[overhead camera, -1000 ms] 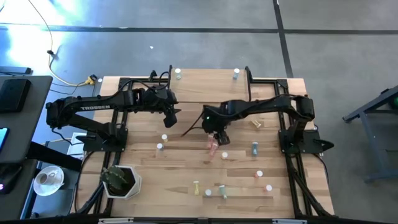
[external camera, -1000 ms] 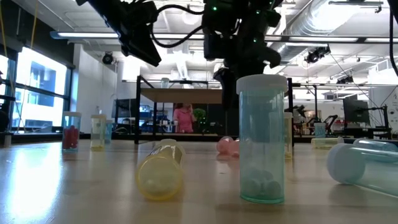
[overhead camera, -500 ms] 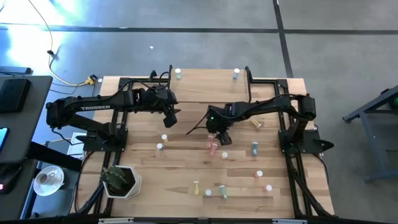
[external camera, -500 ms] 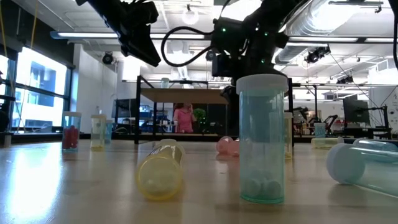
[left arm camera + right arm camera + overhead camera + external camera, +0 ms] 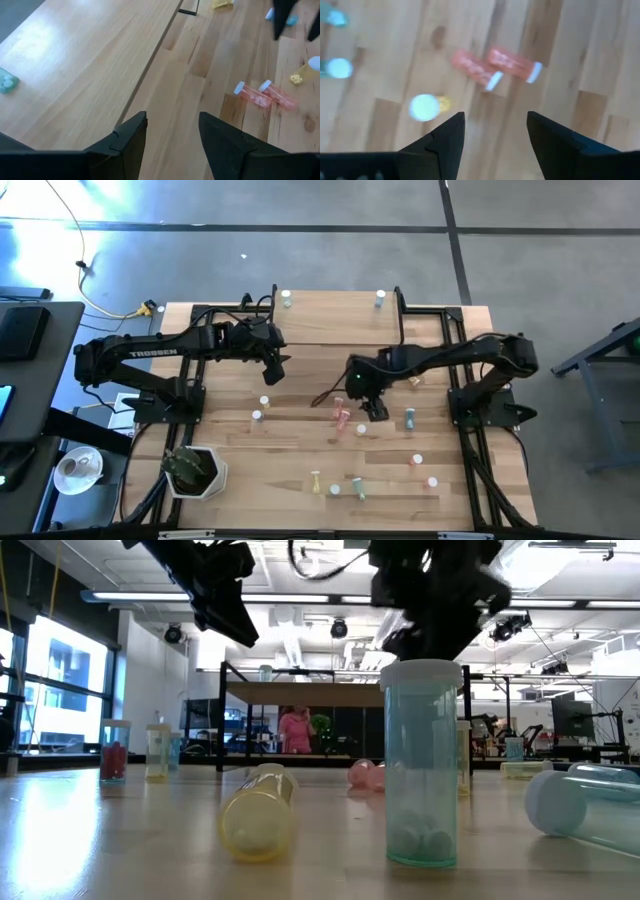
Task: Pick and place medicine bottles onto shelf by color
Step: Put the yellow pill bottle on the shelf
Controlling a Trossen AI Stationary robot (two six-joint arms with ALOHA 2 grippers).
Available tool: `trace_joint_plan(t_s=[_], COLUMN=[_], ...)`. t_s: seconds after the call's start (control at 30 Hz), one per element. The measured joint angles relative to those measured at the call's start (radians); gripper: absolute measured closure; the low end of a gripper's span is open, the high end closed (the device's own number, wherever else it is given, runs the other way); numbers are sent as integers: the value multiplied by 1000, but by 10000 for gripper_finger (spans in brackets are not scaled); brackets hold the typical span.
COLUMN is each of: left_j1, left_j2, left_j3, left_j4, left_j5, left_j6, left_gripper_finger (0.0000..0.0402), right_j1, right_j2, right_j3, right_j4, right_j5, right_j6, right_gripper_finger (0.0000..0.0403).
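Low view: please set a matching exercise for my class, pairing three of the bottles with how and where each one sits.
Things:
1. yellow bottle
2. red bottle
3. pink bottle

Places:
A. standing upright, far left
B. lying on its side in the foreground
C. lying on its side farther back, near the centre

Pairs: 1-B, 2-A, 3-C

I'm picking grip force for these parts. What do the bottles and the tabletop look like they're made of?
Bottle: looks like clear tinted plastic, smooth and slightly glossy; the pills inside show through the wall. Its cap looks like opaque white plastic. Tabletop: wood planks with visible grain and seams, light finish with a soft sheen. The pink bottles look the same translucent plastic.
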Motion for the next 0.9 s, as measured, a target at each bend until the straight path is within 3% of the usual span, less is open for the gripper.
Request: trace_joint_plan(t_s=[0.27, 0.53, 0.9], left_j1=[0, 0, 0], left_j2=[0, 0, 0], left_j3=[0, 0, 0], left_j4=[0, 1, 2], left_j5=[-1, -1, -3], left_j6=[-23, -33, -76], left_gripper_finger=[229, 229, 229], right_j1=[86, 122, 185], right_j2=[-26, -85, -134], right_j3=[-2, -155, -260], right_j4=[-43, 110, 292], right_j5=[14, 24, 37], right_j6=[56, 113, 135], right_gripper_finger=[197, 197, 197])
